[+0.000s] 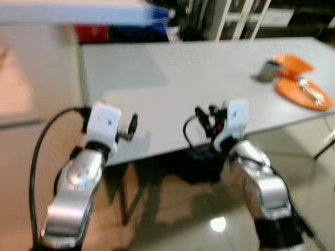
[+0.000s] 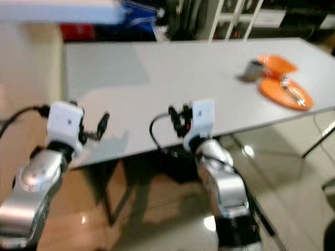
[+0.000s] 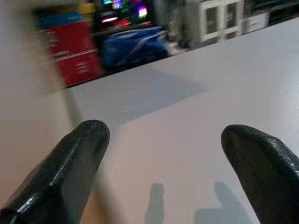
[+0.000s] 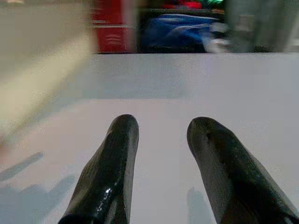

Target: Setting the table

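Far off on the robot's right, two orange plates [image 1: 303,93] lay on the grey table [image 1: 172,78], one partly behind the other, near the table's right-hand end. Something metallic, likely cutlery, rested on the nearer plate [image 2: 285,93], its long axis running roughly from the table's middle out toward the near right corner (the blur made it hard to say which end was which). A small grey cup [image 1: 268,70] stood just beside the farther plate [image 1: 294,65], on the side toward the table's centre.

Between those things and the arms the tabletop lay bare. Both grippers hung over the near edge of the table, well apart from the plates. The left gripper [image 3: 173,154] was held above the near left corner with its fingers [image 3: 77,158] spread wide and gripping nothing, their shadows falling on the surface below. The right gripper [image 4: 161,140] sat nearer the middle of the near edge, its fingers [image 4: 112,163] parted by a narrow gap and likewise empty.

Beyond the table's far side stood red boxes [image 3: 70,56], a blue bag [image 4: 180,30] and white shelving [image 1: 241,18], while under the table a dark object [image 1: 201,162] sat on the glossy floor [image 1: 178,214]
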### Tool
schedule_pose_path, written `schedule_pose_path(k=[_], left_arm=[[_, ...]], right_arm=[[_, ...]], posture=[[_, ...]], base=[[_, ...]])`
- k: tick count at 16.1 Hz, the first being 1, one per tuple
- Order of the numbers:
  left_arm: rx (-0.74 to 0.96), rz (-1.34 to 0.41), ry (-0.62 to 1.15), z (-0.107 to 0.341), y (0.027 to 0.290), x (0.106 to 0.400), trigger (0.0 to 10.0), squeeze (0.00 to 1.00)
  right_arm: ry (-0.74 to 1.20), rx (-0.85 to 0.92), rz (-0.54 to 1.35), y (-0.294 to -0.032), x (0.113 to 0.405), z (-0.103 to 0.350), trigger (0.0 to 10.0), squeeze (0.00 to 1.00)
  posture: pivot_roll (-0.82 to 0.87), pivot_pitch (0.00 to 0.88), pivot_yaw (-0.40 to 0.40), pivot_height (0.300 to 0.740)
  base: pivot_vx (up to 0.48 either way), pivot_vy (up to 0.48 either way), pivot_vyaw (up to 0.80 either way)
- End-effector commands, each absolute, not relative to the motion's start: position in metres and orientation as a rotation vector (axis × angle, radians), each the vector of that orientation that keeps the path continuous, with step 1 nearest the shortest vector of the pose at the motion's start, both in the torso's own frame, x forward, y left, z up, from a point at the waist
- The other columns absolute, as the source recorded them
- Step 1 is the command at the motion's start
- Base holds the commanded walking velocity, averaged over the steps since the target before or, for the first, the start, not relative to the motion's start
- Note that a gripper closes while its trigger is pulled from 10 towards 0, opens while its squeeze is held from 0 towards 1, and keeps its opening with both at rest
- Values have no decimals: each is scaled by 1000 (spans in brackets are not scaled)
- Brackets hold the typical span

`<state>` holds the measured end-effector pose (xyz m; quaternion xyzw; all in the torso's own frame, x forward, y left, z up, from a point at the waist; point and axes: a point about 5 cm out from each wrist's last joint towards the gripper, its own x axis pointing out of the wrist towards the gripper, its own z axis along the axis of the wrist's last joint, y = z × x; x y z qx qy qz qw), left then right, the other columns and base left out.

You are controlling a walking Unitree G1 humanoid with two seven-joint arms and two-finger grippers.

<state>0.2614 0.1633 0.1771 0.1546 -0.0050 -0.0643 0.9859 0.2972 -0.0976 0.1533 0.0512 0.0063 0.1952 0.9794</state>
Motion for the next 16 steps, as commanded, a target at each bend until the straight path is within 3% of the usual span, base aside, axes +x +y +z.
schedule_pose_path(k=[1,3,9,14,15,16], left_arm=[[311,-134,-33,182,160,263,10000,0],[312,-140,-35,182,160,262,10000,0],[313,-142,-40,183,160,263,10000,0],[318,-147,-39,183,160,262,10000,0],[318,-149,-38,182,159,262,10000,0],[320,-153,-36,182,159,261,10000,0]], right_arm=[[-21,73,399,-101,297,160,10000,0],[-30,58,439,-97,295,160,10000,0],[-34,41,456,-94,295,160,10000,0],[7,200,402,-102,299,157,10000,0],[4,241,400,-104,299,158,10000,1000],[0,243,370,-108,301,159,10000,1000]], posture=[[13,0,-85,740],[14,0,-84,740],[18,0,-87,740],[23,0,-86,740],[25,0,-87,740],[26,0,-88,740]], base=[[0,480,0],[0,480,247],[0,480,800],[0,480,0],[0,480,0],[0,480,0]])
